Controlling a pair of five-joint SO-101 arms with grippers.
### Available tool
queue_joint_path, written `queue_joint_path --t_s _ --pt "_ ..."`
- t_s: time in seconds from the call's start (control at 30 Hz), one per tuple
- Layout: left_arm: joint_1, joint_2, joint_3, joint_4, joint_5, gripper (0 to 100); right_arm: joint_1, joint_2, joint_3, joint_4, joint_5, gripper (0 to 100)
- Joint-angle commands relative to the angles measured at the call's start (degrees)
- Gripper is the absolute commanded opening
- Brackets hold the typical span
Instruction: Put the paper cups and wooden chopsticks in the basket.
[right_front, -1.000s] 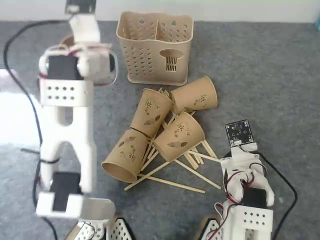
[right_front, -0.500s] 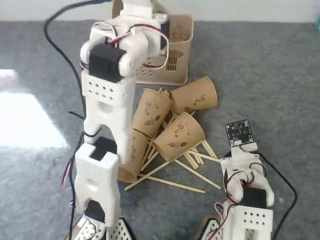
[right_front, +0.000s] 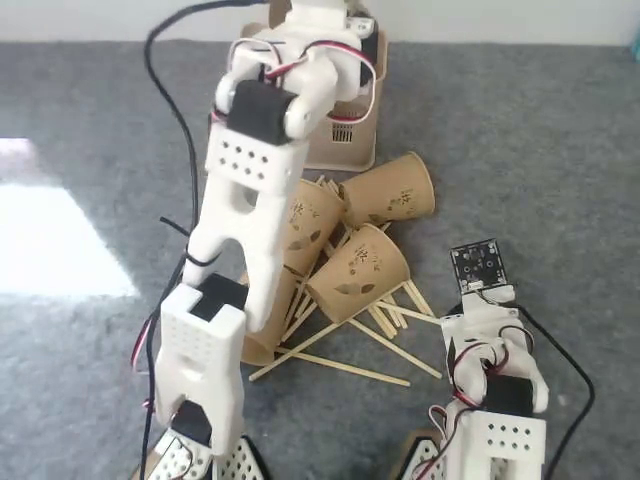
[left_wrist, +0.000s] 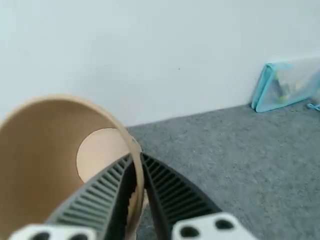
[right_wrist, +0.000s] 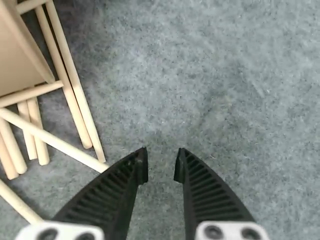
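Paper cup (left_wrist: 45, 150), mouth toward end effector (left_wrist: 136, 158)

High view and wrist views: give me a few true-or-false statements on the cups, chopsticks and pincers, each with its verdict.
1. The left pincer is shut on a paper cup at its rim. True.
2. The right pincer holds a chopstick. False: it is open over bare carpet, with the chopsticks beside it.
3. All chopsticks are in the basket. False: they lie on the carpet, outside the basket.
4. The loose cups lie on their sides. True.
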Motion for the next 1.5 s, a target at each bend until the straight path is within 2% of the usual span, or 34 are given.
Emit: queue_joint_path --t_s 0.0,0.57,0.73,1.1,1.2,1.33,1.4,1.47 --pt "-0.8 -0.9 2.8 -6.6 -1.1 1 0.2 -0.5 -0.8 -1.0 -0.4 9.7" --pt "-3.2 5.1 2.9 -7.8 -1.5 2 0.1 -0.5 -0.7 -1.2 -0.4 9.7" --pt "-3.2 4.2 2.2 -6.0 -1.1 20 0.1 -0.5 -0.7 -1.2 -0.4 9.7" --pt "-4.1 -0.5 -11.8 6.2 -1.4 22 0.1 -0.5 -0.7 -1.2 -0.4 9.7" --pt "-5.6 -3.5 -16.5 14.0 -1.4 22 0.1 -0.5 -0.7 -1.2 -0.4 9.7" --pt "-8.2 -10.6 -24.4 28.3 -1.7 22 0.1 -0.5 -0.7 -1.2 -0.4 9.7" --pt "-11.3 -15.2 -23.3 28.2 -2.3 21 0.1 -0.5 -0.7 -1.0 -0.4 9.7" --pt "-14.6 -21.4 -16.3 28.2 -2.6 20 0.1 -0.5 -0.7 -1.0 -0.4 9.7"
